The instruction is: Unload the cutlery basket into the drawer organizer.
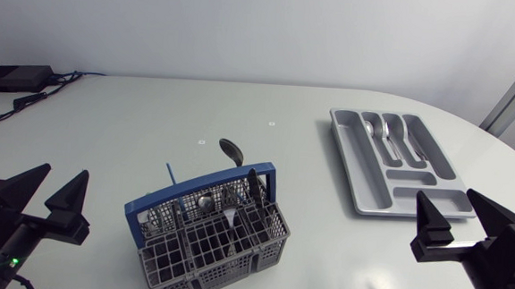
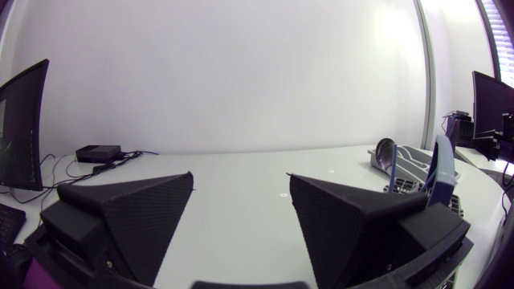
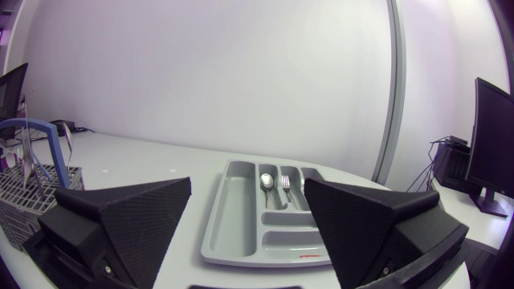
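A grey wire cutlery basket (image 1: 214,242) with a blue handle (image 1: 238,175) stands at the table's front middle; several utensils stick up from it, among them a large spoon (image 1: 231,149). The grey drawer organizer (image 1: 373,184) lies at the right and holds a spoon (image 1: 371,129) and a fork (image 1: 410,145) in its long slots. My left gripper (image 1: 50,199) is open at the front left, apart from the basket. My right gripper (image 1: 454,221) is open just in front of the organizer (image 3: 241,225). In the left wrist view the basket (image 2: 430,181) is beside my right finger.
A small black box (image 1: 15,78) with cables sits at the table's far left corner. Two small white marks (image 1: 202,143) lie on the table behind the basket.
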Robot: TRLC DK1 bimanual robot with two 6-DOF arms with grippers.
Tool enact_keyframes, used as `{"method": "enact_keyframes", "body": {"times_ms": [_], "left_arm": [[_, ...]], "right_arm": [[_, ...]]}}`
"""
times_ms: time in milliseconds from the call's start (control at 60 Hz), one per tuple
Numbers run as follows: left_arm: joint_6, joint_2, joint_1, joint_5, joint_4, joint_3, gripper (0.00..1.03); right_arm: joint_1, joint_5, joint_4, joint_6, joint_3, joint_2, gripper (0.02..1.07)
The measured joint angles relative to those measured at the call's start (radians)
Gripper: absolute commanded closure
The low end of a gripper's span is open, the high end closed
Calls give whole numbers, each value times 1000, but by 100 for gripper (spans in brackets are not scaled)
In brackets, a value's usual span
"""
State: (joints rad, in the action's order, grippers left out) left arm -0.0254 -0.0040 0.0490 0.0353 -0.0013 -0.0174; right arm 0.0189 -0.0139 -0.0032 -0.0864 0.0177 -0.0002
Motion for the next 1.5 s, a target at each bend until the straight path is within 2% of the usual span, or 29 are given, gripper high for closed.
{"method": "enact_keyframes", "body": {"times_ms": [800,933,1217,1333,1400,1500], "left_arm": [[4,0,0,0,-5,-3,6],[7,1,0,0,-47,-53,7],[8,94,22,0,-154,-263,8],[23,176,35,0,-237,-340,12],[26,227,45,0,-275,-380,19],[30,307,75,0,-344,-448,19]], "right_arm": [[0,0,0,0,0,0,6],[7,3,5,0,0,0,6],[46,19,7,0,16,12,8],[71,26,7,0,62,76,8],[89,41,7,0,88,113,9],[112,53,6,0,127,183,10]]}}
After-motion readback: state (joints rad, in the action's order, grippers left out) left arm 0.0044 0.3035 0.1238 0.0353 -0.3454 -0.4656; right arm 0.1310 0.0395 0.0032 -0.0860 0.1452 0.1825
